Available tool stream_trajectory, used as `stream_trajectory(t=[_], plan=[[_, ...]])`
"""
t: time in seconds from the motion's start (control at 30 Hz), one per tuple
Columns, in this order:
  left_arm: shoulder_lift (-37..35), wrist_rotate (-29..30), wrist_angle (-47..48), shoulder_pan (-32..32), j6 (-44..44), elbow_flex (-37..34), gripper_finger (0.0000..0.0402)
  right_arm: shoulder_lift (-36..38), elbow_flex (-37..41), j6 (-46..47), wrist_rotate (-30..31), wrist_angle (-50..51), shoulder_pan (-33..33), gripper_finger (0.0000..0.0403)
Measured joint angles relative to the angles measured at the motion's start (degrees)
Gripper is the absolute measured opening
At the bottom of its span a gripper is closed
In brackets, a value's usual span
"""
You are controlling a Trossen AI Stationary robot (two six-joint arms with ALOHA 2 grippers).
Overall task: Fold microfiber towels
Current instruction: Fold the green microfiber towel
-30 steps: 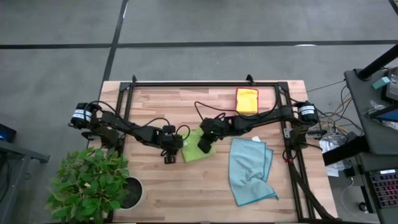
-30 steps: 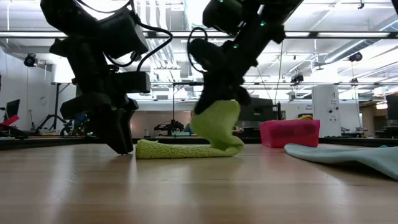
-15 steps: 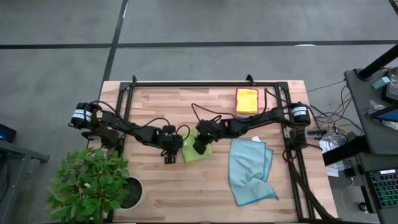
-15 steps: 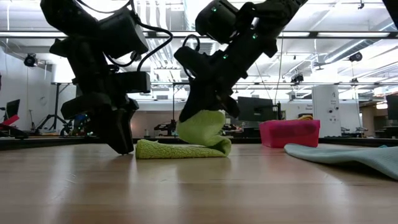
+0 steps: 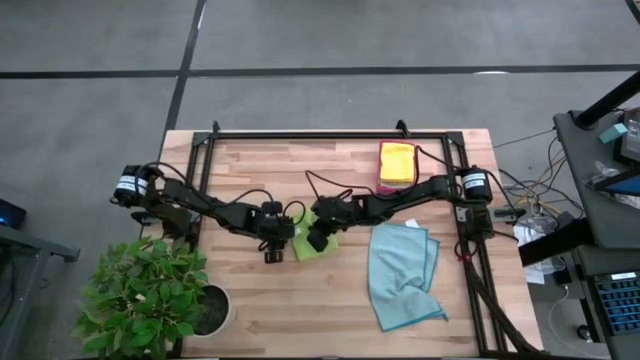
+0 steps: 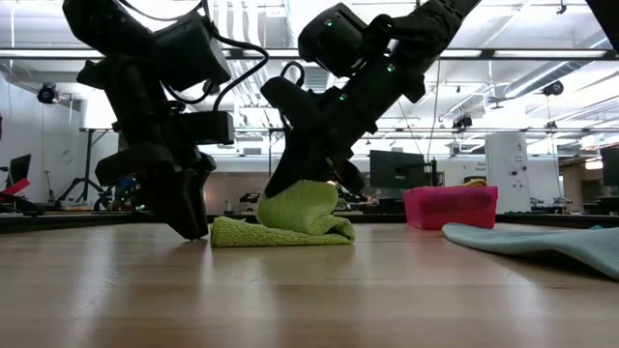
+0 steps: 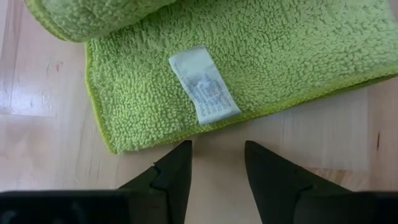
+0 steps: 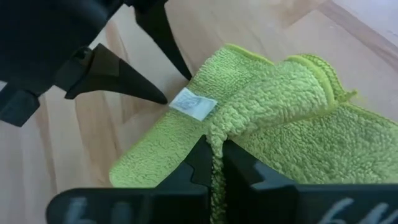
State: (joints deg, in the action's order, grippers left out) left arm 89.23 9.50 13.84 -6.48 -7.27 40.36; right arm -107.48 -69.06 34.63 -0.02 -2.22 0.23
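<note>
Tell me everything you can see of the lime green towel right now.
The lime green towel is fluffy microfibre with a stitched hem and a small white care tag. It lies mid-table on the wooden table, its lower layer flat and one edge pulled up and doubled over itself, partly folded. The right tool is shut on that raised edge. The left tool stands open just off the towel's tag-side edge, tips at the wood, not touching it.

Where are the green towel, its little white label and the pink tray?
lime green towel [image 6: 290, 220]: low view, on the raised fold.
white label [image 7: 204, 84]: left wrist view, on the label's middle.
pink tray [image 6: 450, 208]: low view, on its front wall.
</note>
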Motion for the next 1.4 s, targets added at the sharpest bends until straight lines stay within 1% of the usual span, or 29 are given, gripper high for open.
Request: stream_trajectory(t=[1.0,1.27,1.33,1.4], plan=[[0.00,0.00,-1.38,0.00,0.11,-0.09,0.0134,0.00,-0.02,0.42,0.16,-0.39,0.02,0.0009],[0.00,0.00,-1.40,0.02,0.11,-0.09,0.0134,-1.28,-0.13,0.57,-0.01,-3.87,0.25,0.0009],[0.00,0.00,-1.42,0.00,0.11,-0.09,0.0134,-1.71,-0.13,0.33,0.00,-4.23,0.26,0.0012],[0.00,0.00,-1.38,0.02,0.11,-0.15,0.0134,-1.96,-0.13,0.45,-0.02,-4.41,0.26,0.0024]])
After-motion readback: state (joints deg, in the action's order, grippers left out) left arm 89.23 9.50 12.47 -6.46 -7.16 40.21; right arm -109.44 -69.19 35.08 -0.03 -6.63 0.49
